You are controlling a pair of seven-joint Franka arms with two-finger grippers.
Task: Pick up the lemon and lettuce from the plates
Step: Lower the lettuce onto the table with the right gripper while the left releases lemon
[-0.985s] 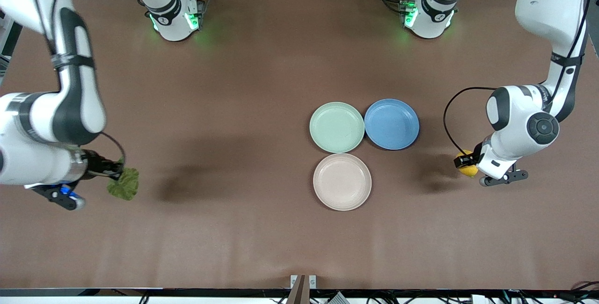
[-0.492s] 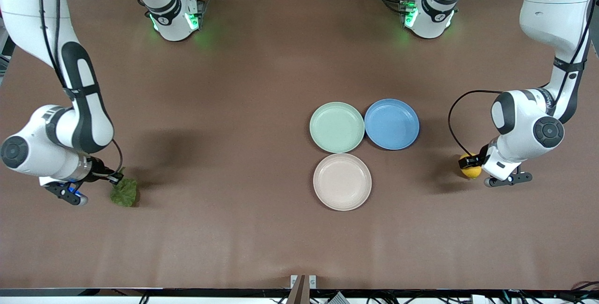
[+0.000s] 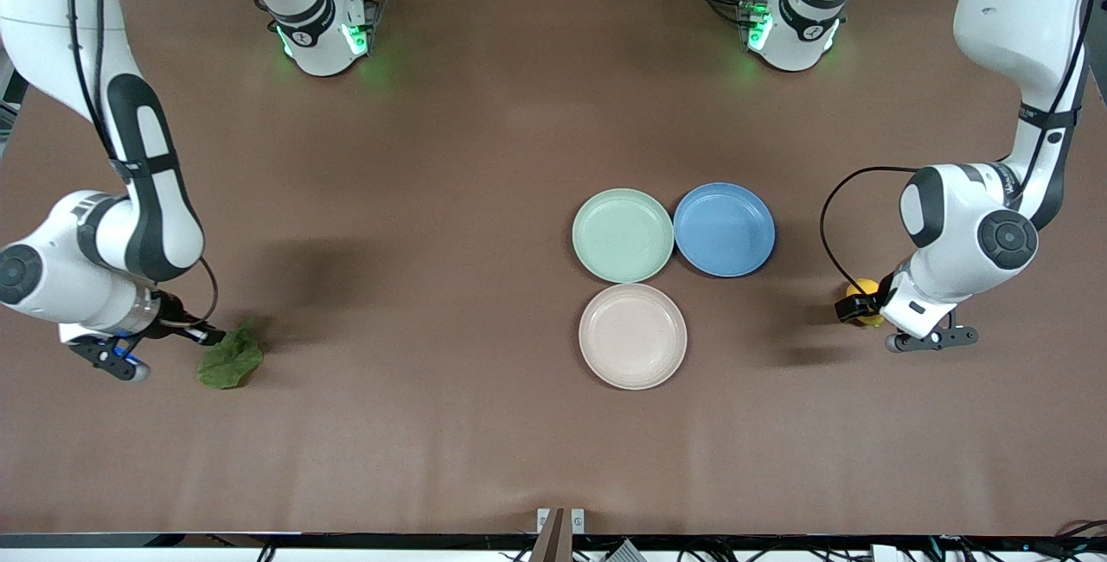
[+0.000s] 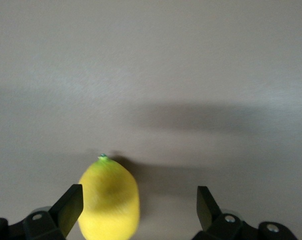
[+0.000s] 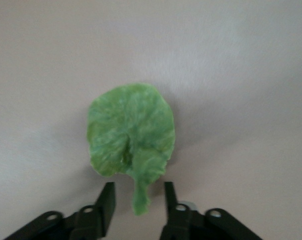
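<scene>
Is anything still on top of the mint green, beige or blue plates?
Nothing: the mint green plate, beige plate and blue plate are bare. The lemon and lettuce lie on the table. Nothing covers the plates.

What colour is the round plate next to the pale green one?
Blue: the round blue plate, seen best in the front view.

Wide bare table (image 3: pixel 432 424) between the lettuce (image 3: pixel 230 360) at the right arm's end and three touching plates: mint plate (image 3: pixel 623 235), blue plate (image 3: pixel 724 229), beige plate (image 3: pixel 632 336). Open gap from blue plate to the lemon (image 3: pixel 865 296).
</scene>
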